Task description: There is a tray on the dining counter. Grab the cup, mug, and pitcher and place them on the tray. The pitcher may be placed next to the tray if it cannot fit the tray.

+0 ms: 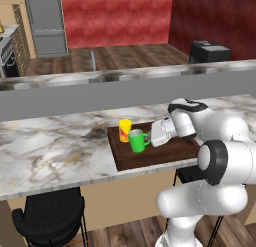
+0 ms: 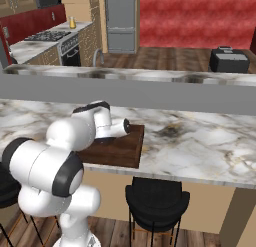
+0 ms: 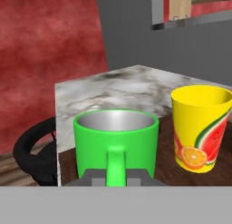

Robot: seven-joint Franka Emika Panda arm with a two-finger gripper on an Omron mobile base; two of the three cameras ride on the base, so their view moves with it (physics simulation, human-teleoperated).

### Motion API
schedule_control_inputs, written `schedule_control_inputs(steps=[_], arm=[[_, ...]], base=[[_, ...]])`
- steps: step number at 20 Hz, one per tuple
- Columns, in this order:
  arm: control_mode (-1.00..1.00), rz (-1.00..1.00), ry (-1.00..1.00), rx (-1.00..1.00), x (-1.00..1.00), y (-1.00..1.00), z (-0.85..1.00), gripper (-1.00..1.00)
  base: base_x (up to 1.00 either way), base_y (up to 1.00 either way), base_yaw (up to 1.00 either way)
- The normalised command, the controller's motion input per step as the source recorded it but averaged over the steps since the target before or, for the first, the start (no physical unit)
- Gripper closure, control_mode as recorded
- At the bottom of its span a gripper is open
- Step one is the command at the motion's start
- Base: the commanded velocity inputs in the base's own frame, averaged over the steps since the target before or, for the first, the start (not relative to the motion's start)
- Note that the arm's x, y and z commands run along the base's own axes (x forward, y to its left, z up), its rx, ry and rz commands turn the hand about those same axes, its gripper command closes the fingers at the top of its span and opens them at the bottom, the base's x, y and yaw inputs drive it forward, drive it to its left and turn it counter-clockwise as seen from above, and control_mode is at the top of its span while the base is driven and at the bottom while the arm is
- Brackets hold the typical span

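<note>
Fingers (image 3: 116, 175) clamped on my mug (image 3: 116, 139) handle, centre frame. Risk: releasing crooked tips it against the cup (image 3: 201, 128) just right on the tray (image 1: 165, 153).

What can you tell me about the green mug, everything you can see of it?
The green mug is a bright green cylinder with a grey inside and a side handle. It stands upright and empty on the dark wooden tray, beside the yellow cup. The gripper is shut on its handle.
</note>
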Motion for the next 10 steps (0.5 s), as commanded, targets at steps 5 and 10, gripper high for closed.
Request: schedule_control_inputs(steps=[5,10], arm=[[-1.00,0.00,0.00,0.00,0.08,0.06,-0.03,1.00],[-1.00,0.00,0.00,0.00,0.18,0.07,-0.05,1.00]], base=[[0.00,0.00,0.00],[0.00,0.00,0.00]])
